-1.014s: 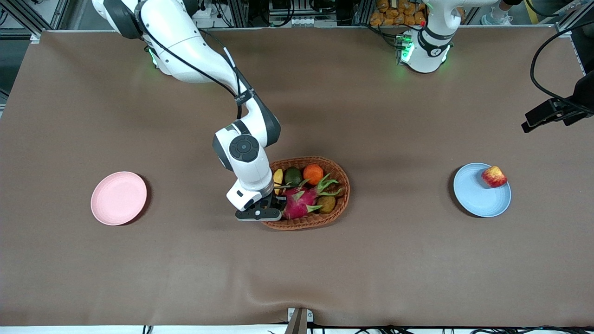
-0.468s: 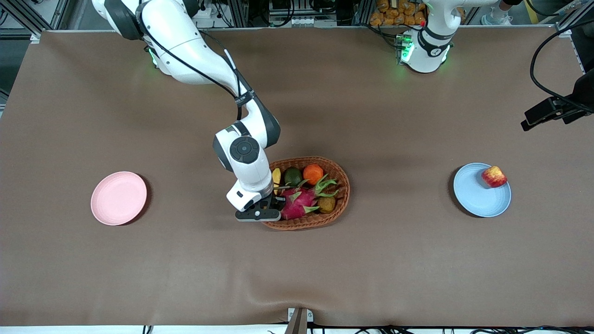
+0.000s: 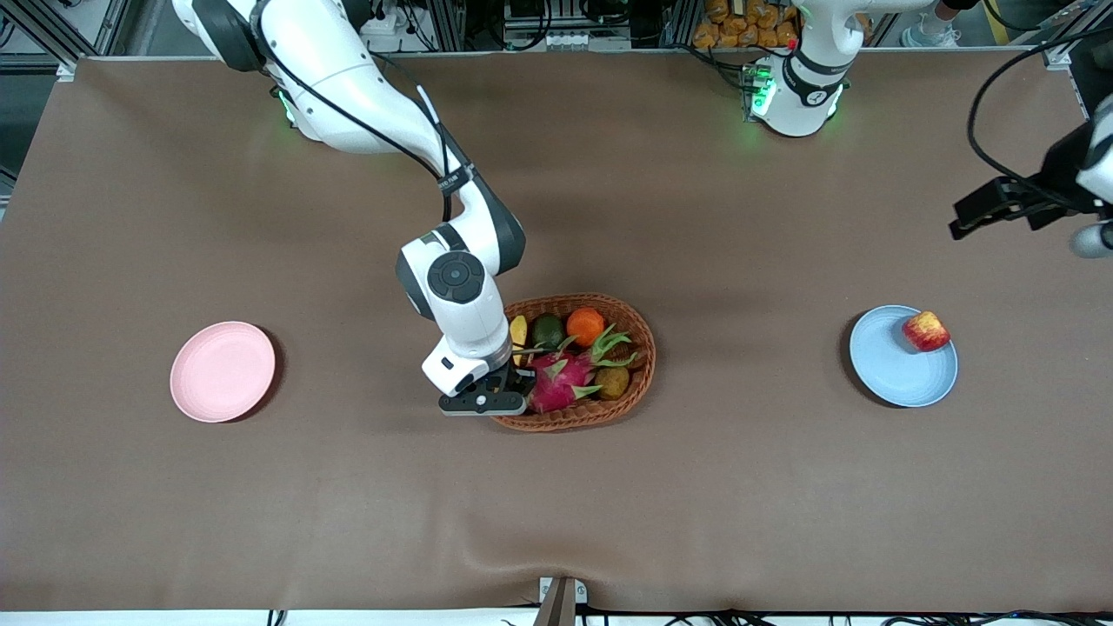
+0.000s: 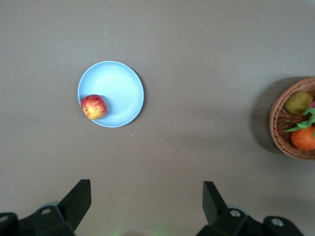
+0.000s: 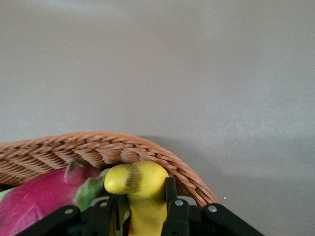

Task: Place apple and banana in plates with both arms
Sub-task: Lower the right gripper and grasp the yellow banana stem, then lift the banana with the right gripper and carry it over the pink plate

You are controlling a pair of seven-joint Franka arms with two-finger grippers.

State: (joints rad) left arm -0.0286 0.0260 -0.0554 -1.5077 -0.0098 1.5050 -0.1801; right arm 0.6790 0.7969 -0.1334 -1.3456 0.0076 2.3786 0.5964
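Front view, apple (image 3: 926, 331) on blue plate (image 3: 896, 369), pink plate (image 3: 222, 371) bare, basket (image 3: 639, 343) holding banana (image 5: 140, 191) pinched upright in my right jaws, left jaws spread.

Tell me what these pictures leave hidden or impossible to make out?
- Banana: front view, mostly covered by the right arm's wrist; right wrist view, its length runs off the edge.
- Basket: left wrist view, cut by the edge.
- Left gripper: front view, only a dark shape at the edge.
- Dragon fruit: right wrist view, partly cropped.

Right arm (image 3: 452, 287) low, left arm (image 3: 1056, 187) raised.
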